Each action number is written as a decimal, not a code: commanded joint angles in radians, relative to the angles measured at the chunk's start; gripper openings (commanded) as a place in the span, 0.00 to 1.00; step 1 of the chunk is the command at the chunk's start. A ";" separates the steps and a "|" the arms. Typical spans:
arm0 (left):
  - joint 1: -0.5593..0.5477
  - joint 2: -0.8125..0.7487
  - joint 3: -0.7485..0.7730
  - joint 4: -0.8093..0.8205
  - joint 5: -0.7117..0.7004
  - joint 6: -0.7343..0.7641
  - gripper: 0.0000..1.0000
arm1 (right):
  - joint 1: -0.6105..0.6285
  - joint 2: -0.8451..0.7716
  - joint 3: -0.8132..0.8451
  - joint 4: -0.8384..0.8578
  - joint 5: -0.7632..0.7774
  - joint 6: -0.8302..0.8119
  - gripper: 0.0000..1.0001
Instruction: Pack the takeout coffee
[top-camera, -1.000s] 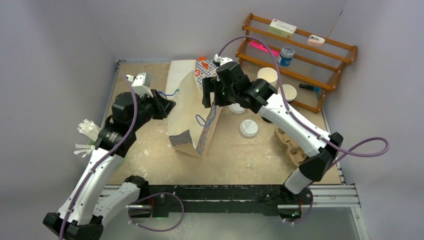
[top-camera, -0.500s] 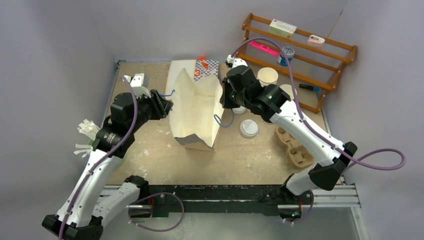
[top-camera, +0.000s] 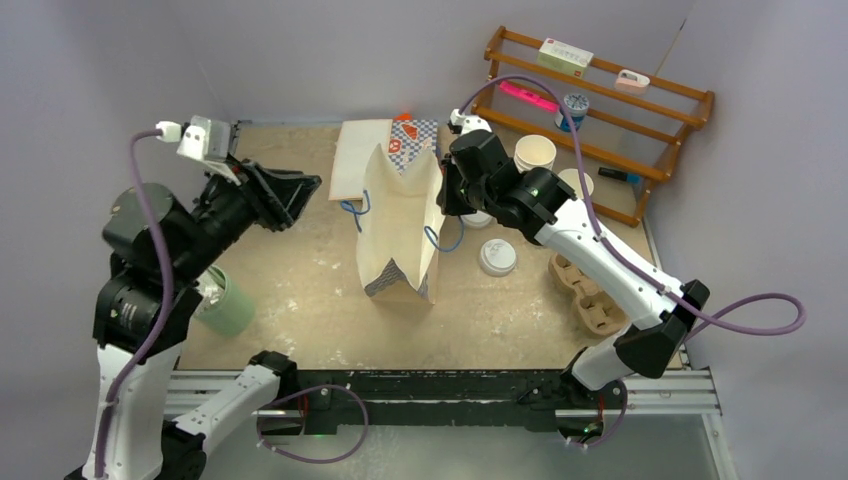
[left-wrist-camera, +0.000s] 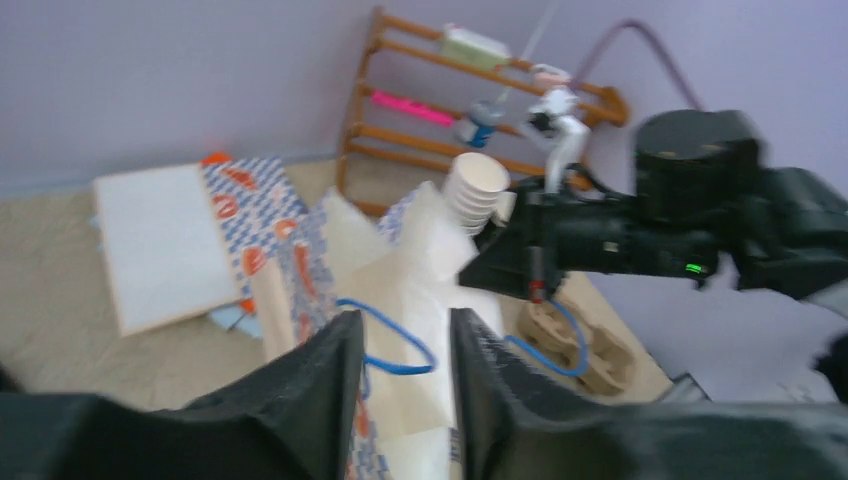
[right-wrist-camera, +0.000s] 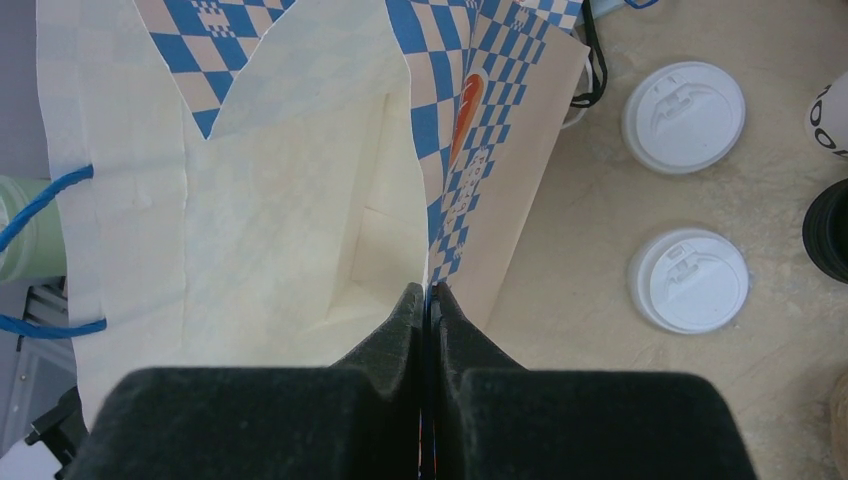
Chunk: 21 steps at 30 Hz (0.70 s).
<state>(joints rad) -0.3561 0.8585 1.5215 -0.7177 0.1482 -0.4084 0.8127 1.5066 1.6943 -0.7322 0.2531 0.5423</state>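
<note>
Top external view, nearest stuff first: a pale green cup (top-camera: 228, 308) is sitting on the sandy table (top-camera: 300, 300) right by the left arm. The left tool (top-camera: 300, 200) is hanging in the air, well apart from everything. In the left wrist view its fingers (left-wrist-camera: 500, 400) are standing partway apart with nothing between them.

Mid-table, a tall cream paper bag with blue checked sides and blue cord handles (top-camera: 400, 225) is standing upright with its mouth gaping. The right tool (top-camera: 443, 195) is pinching the bag's right top edge. In the right wrist view its fingers (right-wrist-camera: 395, 340) are pressing flat together on that thin paper wall.

Just right of the bag, two round white plastic lids (top-camera: 497, 257) are lying flat, and a brown moulded cardboard cup carrier (top-camera: 585, 295) is lying further right.

As for the black-lidded takeout coffee cup (right-wrist-camera: 828, 228), only a dark round sliver is peeking in at the right edge of the right wrist view, on the table just past the white lids. I can't pick it out from above.

Farther back, a stack of lidless white paper cups (top-camera: 535, 152) is standing in front of a wooden slatted rack (top-camera: 700, 115).
</note>
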 joint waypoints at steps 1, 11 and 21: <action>-0.003 0.027 0.064 0.041 0.332 -0.054 0.29 | 0.003 0.002 0.034 0.038 0.023 0.009 0.00; -0.025 0.085 -0.167 0.400 0.550 -0.271 0.05 | 0.003 0.003 0.030 0.048 0.018 0.016 0.00; -0.435 0.257 -0.073 0.212 0.124 -0.154 0.21 | 0.003 0.025 0.036 0.051 0.027 0.030 0.00</action>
<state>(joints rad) -0.6514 1.0592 1.3659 -0.4374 0.5064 -0.6216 0.8127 1.5204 1.6943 -0.7052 0.2531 0.5545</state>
